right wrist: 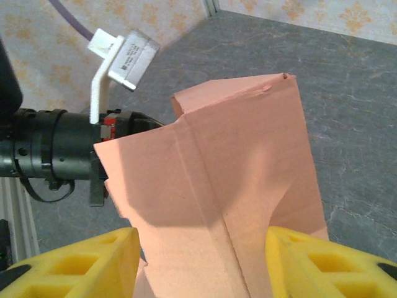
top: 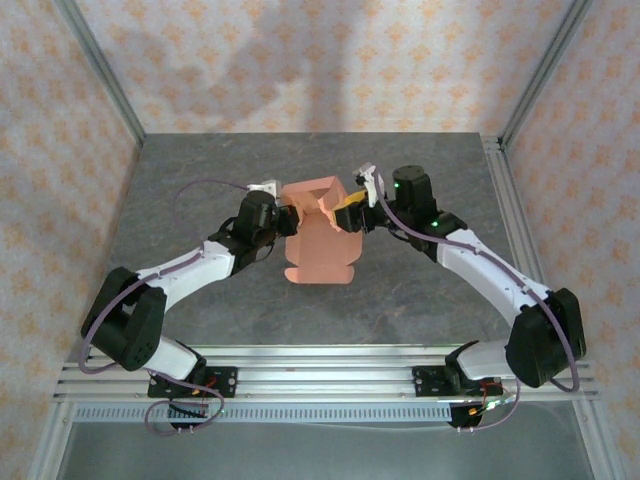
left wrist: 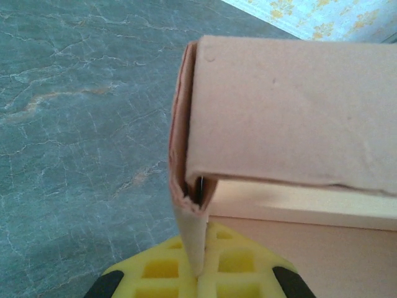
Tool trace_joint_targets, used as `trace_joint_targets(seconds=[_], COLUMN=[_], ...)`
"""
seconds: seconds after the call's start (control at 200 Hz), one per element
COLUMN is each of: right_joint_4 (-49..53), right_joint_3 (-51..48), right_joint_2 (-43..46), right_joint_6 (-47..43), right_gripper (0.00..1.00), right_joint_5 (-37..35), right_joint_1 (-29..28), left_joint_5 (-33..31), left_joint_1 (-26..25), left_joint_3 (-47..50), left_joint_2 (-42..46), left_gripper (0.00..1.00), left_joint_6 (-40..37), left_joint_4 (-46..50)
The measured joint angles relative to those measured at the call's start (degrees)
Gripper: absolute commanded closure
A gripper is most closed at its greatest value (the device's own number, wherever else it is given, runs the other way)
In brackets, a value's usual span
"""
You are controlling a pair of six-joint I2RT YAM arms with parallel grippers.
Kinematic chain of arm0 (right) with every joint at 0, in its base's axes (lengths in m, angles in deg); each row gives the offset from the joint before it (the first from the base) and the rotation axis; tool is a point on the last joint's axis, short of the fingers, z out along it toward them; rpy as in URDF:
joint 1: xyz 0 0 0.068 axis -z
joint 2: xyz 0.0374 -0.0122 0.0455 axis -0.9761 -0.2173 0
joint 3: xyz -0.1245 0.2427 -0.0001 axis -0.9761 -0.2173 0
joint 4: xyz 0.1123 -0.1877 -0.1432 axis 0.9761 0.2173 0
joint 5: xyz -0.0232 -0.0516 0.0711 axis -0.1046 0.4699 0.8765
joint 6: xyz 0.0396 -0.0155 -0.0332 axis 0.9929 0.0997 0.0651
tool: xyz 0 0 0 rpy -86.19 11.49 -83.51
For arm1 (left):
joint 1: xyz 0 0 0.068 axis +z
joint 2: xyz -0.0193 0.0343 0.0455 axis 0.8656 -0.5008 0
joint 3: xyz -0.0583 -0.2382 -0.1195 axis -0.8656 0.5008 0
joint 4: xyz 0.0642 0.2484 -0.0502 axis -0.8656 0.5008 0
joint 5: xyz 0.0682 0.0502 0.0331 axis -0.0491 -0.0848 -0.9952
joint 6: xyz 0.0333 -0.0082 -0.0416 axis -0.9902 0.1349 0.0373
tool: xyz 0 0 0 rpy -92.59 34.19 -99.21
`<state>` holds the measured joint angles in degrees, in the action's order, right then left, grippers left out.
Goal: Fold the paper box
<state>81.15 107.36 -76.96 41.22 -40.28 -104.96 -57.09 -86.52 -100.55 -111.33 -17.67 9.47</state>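
Left pincer (left wrist: 198, 270) clamps the paper box (left wrist: 291, 105) wall, steadying it for the right pincer (right wrist: 200, 242), which straddles it, jaws apart

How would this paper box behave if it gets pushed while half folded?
Probably floppy: the paper box is thin card with creased panels half raised. Likely light, since the left gripper holds part of it up by one pinched flap. A push would probably bend it rather than slide it.

You have the paper box (top: 320, 250) at the centre of the table (top: 200, 190), left gripper (top: 288, 222) at its left edge, right gripper (top: 346, 214) at its right edge.
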Motion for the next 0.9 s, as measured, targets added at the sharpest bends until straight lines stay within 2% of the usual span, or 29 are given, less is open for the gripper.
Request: trace_joint_targets(seconds=[0.19,0.365,0.716,0.901], right_joint_4=[-0.09,1.81,5.14,5.38], right_joint_3=[-0.81,0.76,5.64,6.32], right_joint_2=[0.46,-0.92,-5.05,-6.51], right_joint_6=[-0.90,-2.03,-4.87,-6.71], right_gripper=[0.51,0.58,0.66,0.75], right_joint_5=[-0.04,-3.43,-17.97,-26.27], right_joint_1=[0.00,-0.15,-4.79,-7.96], left_joint_5=[0.44,1.05,0.79,-0.28], left_joint_1=[0.00,0.00,0.48,0.50], left_joint_3=[0.00,0.00,0.00,0.02], left_joint_2=[-0.17,-0.17,-0.17,-0.17], left_gripper=[1.00,1.00,1.00,1.00], left_joint_6=[0.00,0.00,0.00,0.00], left_joint_4=[0.02,0.07,0.50,1.03])
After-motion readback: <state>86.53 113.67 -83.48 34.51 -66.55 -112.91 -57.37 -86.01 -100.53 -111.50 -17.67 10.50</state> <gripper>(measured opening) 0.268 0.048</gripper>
